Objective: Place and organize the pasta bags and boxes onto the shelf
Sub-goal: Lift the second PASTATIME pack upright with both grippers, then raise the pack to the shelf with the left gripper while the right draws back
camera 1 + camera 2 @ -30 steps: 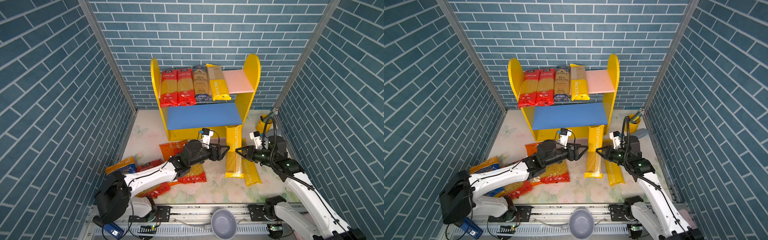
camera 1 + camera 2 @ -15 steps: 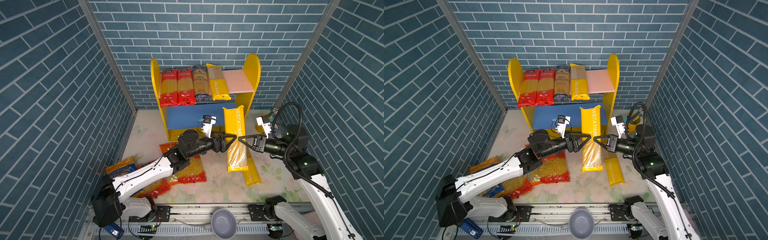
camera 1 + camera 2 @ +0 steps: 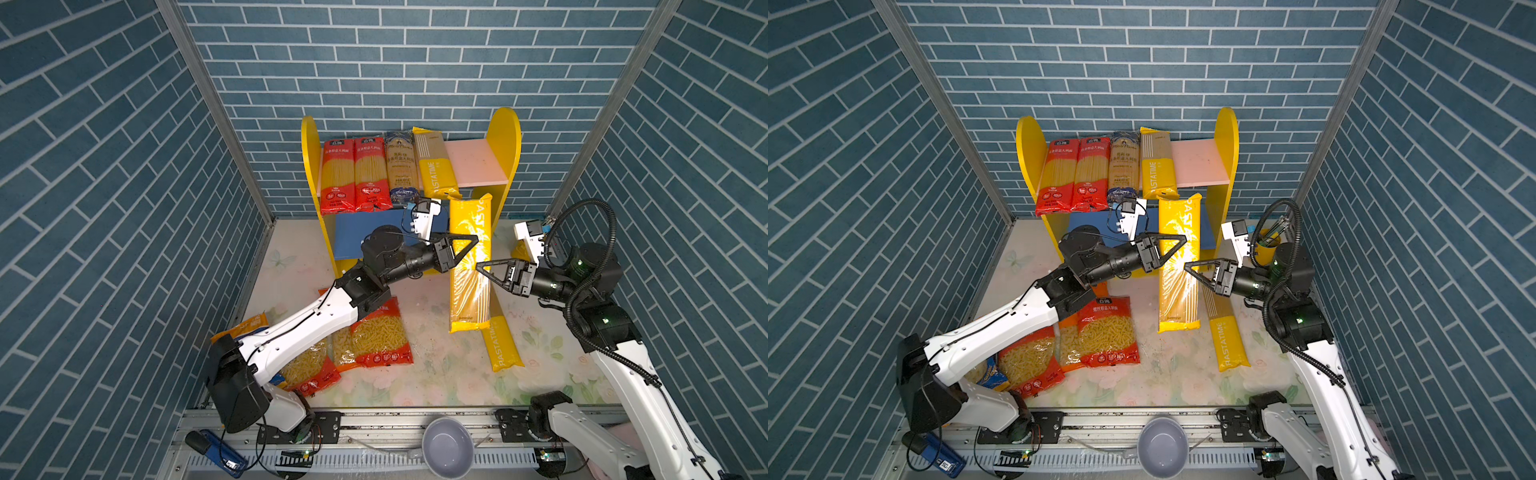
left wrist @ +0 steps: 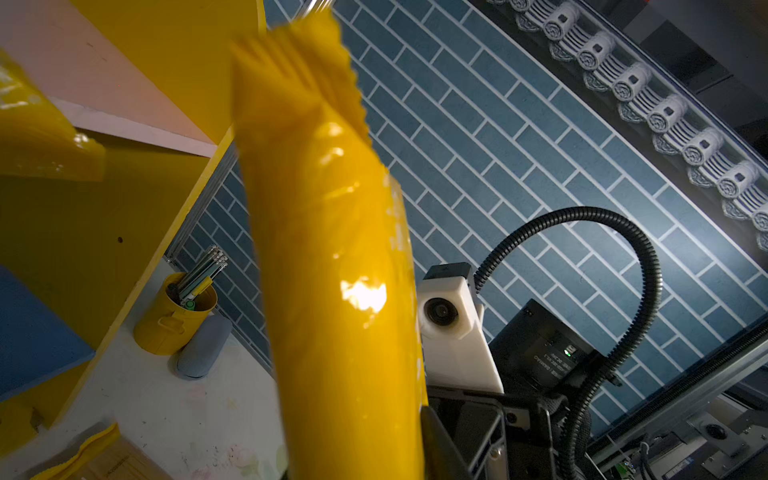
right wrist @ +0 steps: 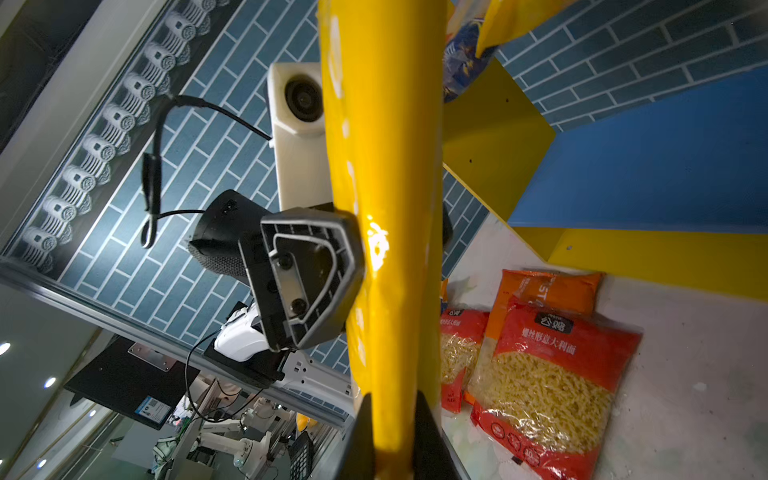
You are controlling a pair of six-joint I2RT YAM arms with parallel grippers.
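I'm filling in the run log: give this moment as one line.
phase: two-arm lift | left gripper: closing on yellow spaghetti pack | right gripper: shut on same pack | shelf: four packs on pink board

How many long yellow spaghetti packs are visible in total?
3. One yellow spaghetti pack lies on the pink upper board, one is held in the air by the right gripper, one lies on the floor. None seems hidden.

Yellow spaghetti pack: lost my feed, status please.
Right gripper shut on the yellow spaghetti pack, held upright off the table. Left gripper closing on it from opposite side. Pink board free beside four packs; nothing blocking.
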